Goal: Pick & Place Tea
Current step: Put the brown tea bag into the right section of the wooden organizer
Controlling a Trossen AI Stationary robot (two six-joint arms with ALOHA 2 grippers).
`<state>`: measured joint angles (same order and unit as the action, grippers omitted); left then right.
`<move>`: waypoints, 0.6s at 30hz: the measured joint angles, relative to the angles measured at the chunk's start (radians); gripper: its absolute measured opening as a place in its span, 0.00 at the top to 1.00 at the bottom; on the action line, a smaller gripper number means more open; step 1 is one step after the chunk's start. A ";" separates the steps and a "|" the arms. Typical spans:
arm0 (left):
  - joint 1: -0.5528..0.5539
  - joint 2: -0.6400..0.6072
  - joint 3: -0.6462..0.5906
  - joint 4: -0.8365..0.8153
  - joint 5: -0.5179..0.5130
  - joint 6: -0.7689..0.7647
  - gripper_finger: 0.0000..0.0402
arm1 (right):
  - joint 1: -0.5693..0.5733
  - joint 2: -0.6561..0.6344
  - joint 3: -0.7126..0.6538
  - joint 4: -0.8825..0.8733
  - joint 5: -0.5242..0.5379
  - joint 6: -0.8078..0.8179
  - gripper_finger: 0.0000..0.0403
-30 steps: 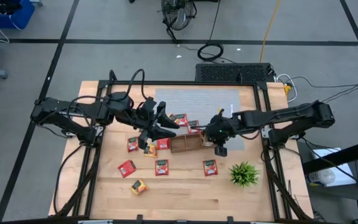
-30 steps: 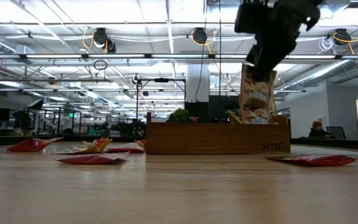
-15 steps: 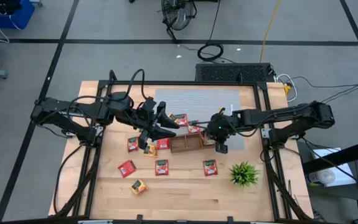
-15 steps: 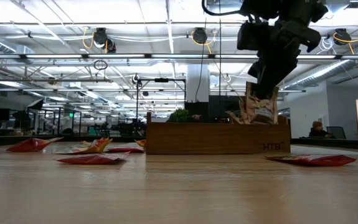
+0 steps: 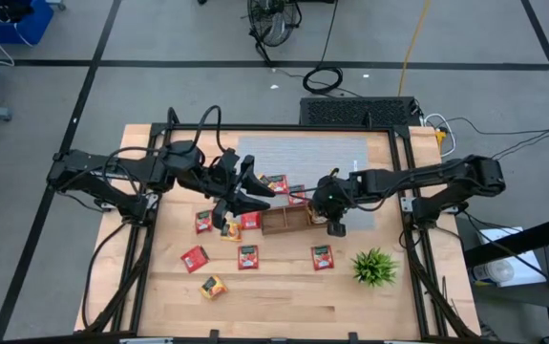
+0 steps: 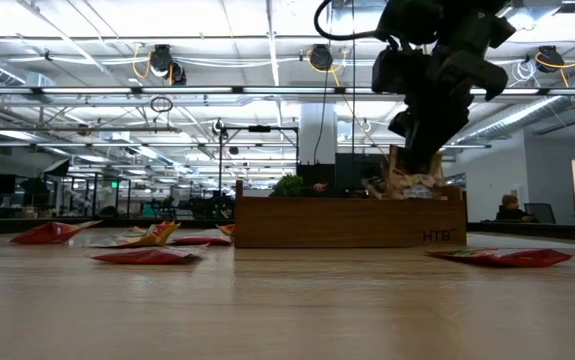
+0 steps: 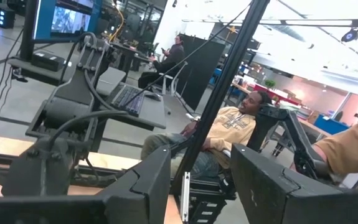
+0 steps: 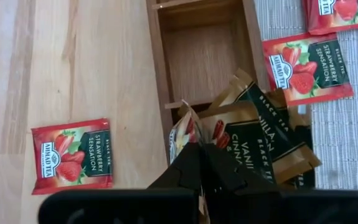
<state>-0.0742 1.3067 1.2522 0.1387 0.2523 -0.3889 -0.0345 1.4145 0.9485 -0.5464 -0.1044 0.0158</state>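
From above, the wooden tabletop (image 5: 274, 301) carries a grey mat (image 5: 303, 153), a green plant (image 5: 374, 267) and scattered tea sachets (image 5: 247, 256). The right gripper (image 5: 331, 222) has stayed over the wooden tray (image 5: 285, 222) since a second ago. At table level, it has sunk lower, jaws closed on a pale sachet (image 6: 412, 180) in the tray's end compartment. The left gripper (image 5: 231, 218) hovers over sachets, jaws half apart. Its wrist view shows seated people (image 7: 231, 127).
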 joint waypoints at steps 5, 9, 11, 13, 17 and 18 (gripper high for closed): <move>0.001 0.000 0.000 0.006 0.000 -0.008 0.58 | -0.003 -0.027 0.000 -0.012 0.003 -0.001 0.95; 0.001 0.000 0.000 0.009 0.009 -0.013 0.58 | -0.015 -0.044 0.002 -0.020 0.003 0.005 0.90; -0.002 0.000 0.000 0.016 0.013 -0.013 0.58 | -0.022 -0.054 0.002 -0.026 0.003 0.006 0.87; -0.004 0.000 0.000 0.019 0.016 -0.013 0.58 | -0.028 -0.064 0.004 -0.023 0.003 0.010 0.85; -0.004 0.000 0.000 0.021 0.017 -0.013 0.58 | -0.038 -0.076 0.006 -0.019 0.003 0.013 0.82; -0.005 0.000 0.000 0.021 0.018 -0.013 0.58 | -0.038 -0.076 0.006 -0.024 0.003 0.013 0.82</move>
<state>-0.0794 1.3067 1.2518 0.1599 0.2703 -0.4019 -0.0727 1.3388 0.9544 -0.5699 -0.1009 0.0292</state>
